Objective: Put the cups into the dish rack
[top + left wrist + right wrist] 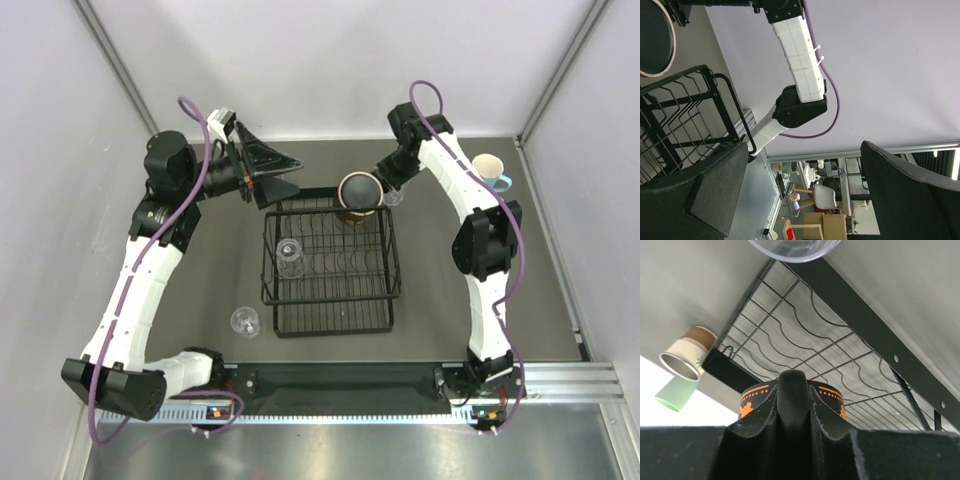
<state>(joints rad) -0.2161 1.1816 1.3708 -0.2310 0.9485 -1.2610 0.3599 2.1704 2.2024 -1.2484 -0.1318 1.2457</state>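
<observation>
Black wire dish rack (pixel 340 275): sitting mid-table; you are reading every place below from it.
Dark cup (pixel 360 190): hanging mouth-down over the rack's far rim, toward its far right corner; seemingly not yet resting on the wires.
Right gripper (pixel 793 390): fingers pinching the dark cup on the side away from the rack's left edge.
Deciding relation: the rack floor is lying below and to the near side of the held cup, whose long axis is standing upright. You are likely looking at a short move inward, then down.
Left gripper (pixel 298 172): fingers spreading wide, holding nothing, hovering off the rack's far left corner.
Clear glass (pixel 288 252): standing inside the rack's left half.
Second clear glass (pixel 245 320): waiting beside the rack's near left corner; your left arm is sitting nearer it.
Light blue mug (pixel 488 168): standing well beyond the rack's far right corner.
</observation>
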